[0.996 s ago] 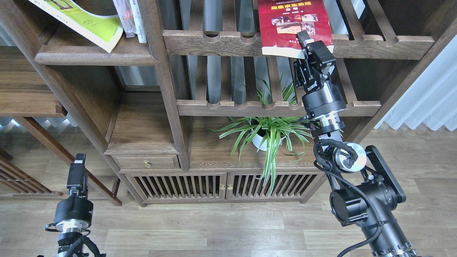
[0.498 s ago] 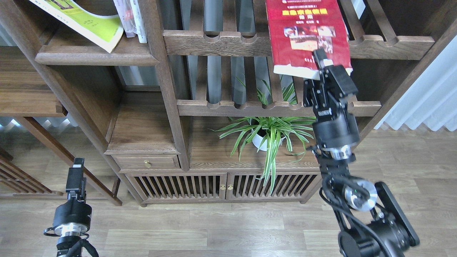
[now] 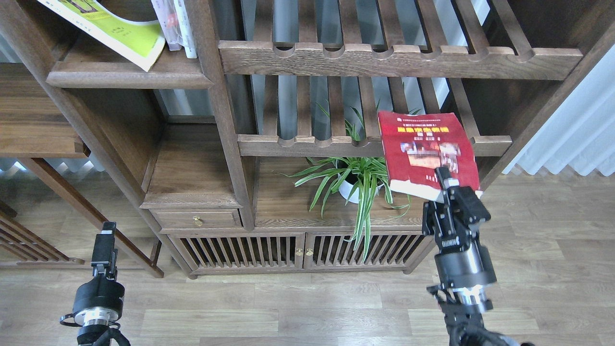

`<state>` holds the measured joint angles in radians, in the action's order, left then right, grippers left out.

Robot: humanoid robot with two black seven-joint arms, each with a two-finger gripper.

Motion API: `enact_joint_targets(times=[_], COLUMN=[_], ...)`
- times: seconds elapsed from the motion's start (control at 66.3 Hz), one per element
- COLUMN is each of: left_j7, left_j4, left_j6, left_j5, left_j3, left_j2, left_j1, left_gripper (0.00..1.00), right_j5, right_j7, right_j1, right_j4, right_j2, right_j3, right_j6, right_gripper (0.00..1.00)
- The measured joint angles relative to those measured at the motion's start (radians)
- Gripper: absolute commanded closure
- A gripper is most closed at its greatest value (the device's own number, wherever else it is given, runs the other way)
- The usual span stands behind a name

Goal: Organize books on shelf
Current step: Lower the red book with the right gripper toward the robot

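My right gripper point(image 3: 444, 185) is shut on the near edge of the dark red book point(image 3: 425, 151), which hangs in the air in front of the lower slatted rack, cover up. A yellow-green book point(image 3: 115, 29) lies slanted on the solid dark-brown shelf point(image 3: 129, 77) at the upper left. Beside it a pale lavender-white book point(image 3: 178, 24) stands upright against the post. Low at the left, my left gripper point(image 3: 104, 240) points up over the floor, seen narrow and dark, with nothing near it.
Two slatted racks with scalloped rails point(image 3: 399, 60) span the middle. A potted spider plant point(image 3: 358, 180) stands on the cabinet top just left of the held book. White curtains point(image 3: 571, 139) hang at the right. A small drawer point(image 3: 197, 218) sits under the left compartment.
My right arm has pulled the red book off the upper slatted rack and brought it down and toward me. The left arm has stayed nearly still.
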<state>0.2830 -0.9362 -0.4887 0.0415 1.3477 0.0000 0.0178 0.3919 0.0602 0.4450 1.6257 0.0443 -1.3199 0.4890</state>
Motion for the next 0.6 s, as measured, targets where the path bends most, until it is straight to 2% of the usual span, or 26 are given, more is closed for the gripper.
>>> enact_joint_targets(times=[0.241, 0.437, 0.603], left_j7=[-0.005, -0.023, -0.086], left_j4=[-0.006, -0.023, -0.044], left_j6=[0.000, 0.000, 0.000], left_j5=[-0.003, -0.044, -0.091], left_j3=[-0.097, -0.254, -0.281], left_j2=[0.005, 0.137, 0.232], left_j1=[0.034, 0.041, 0.034], left_gripper=[0.00, 0.00, 0.00], right_j5=[0.001, -0.007, -0.015], right_j7=[0.004, 0.030, 0.036], right_j1=[0.046, 0.006, -0.048], right_j4=[-0.012, -0.032, -0.071], right_j2=[0.052, 0.090, 0.108], right_j3=[0.150, 0.277, 0.360], right_j6=[0.000, 0.000, 0.000], right_gripper=[0.94, 0.92, 0.92])
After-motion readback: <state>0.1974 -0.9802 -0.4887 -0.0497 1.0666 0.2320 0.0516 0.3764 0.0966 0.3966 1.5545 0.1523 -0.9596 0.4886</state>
